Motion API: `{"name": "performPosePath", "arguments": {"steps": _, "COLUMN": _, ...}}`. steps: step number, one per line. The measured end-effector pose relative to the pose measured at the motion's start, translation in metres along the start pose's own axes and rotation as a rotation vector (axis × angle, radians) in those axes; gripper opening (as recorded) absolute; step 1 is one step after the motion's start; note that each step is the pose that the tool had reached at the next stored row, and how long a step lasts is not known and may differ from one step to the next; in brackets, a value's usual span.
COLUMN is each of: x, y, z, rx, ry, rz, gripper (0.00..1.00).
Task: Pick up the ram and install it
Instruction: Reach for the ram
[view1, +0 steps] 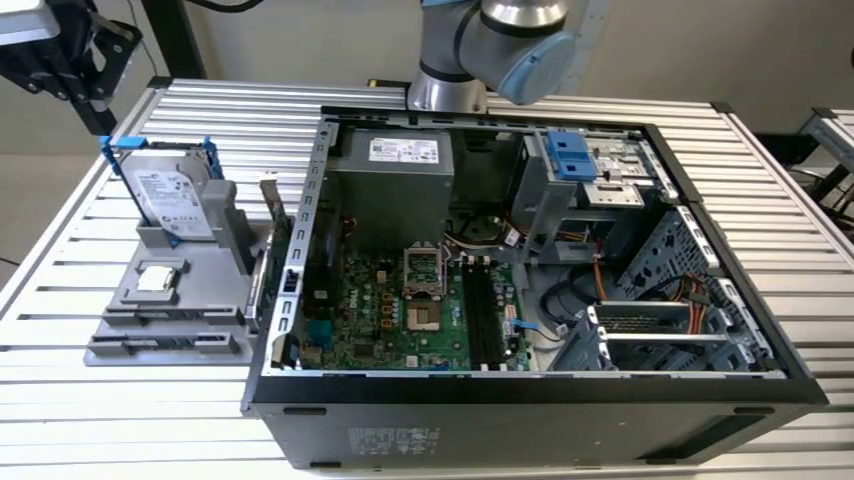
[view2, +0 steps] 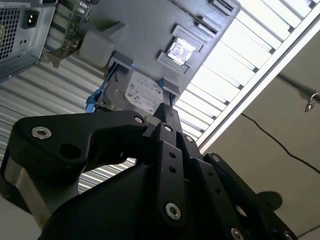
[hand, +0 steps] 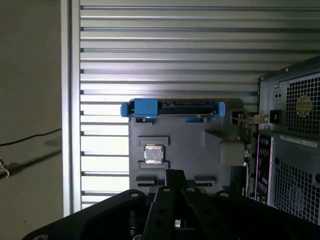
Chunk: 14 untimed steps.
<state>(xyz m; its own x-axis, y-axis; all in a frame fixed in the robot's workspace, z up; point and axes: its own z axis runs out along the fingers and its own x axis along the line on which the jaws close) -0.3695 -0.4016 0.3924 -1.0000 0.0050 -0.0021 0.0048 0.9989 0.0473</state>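
Note:
My black gripper hangs high at the exterior view's left, above the back of a grey fixture beside the computer case. In both wrist views its fingers meet at one tip, shut with nothing seen between them, pointing down at the fixture. The ram is in the slotted holders at the front of the fixture. Long black slot strips lie on the green motherboard inside the open case.
A silver hard drive with blue rails stands upright at the back of the fixture, and a small silver chip sits in its middle. A card with a metal bracket stands between fixture and case. The slatted table's edge is close.

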Motion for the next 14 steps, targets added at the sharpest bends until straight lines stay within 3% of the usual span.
{"name": "performPosePath", "arguments": {"steps": 14, "x": -0.0001, "y": -0.013, "z": 0.0004, "rx": 0.0, "ry": 0.0, "rz": 0.0, "gripper": 0.0}}
